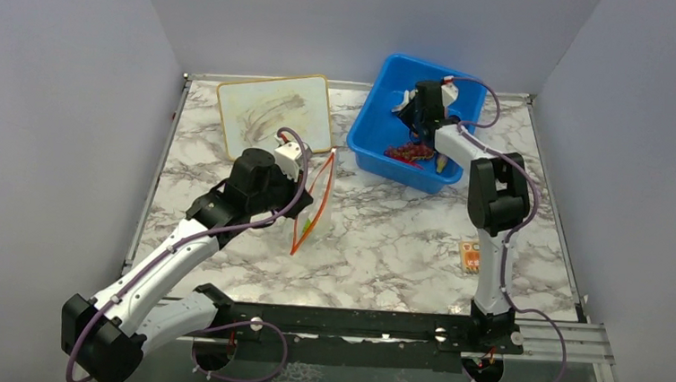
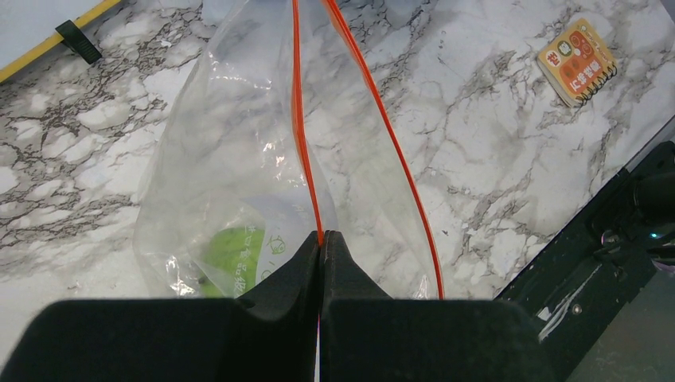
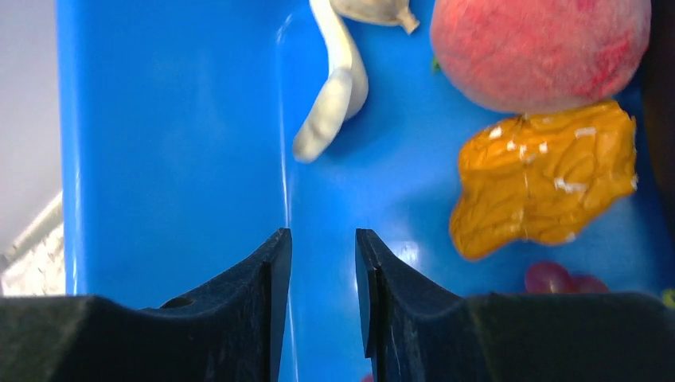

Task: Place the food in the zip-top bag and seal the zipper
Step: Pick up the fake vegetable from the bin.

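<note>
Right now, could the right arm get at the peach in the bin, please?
Probably yes: the right gripper is inside the bin, empty, and the peach lies uncovered nearby; only the orange piece crowds it.

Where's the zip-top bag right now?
Top view: the zip-top bag is left of centre on the table, in front of the whiteboard, left of the blue bin. The left fingers pinch one side of its zipper.

1. A white desk (image 1: 385, 239) with grey marble veining fills the middle.
2. Plain pale grey walls (image 1: 54, 90) close it in at left, far and right.
3. A black rail (image 1: 352, 322) runs along the near edge.
4. The light is soft and even.
</note>
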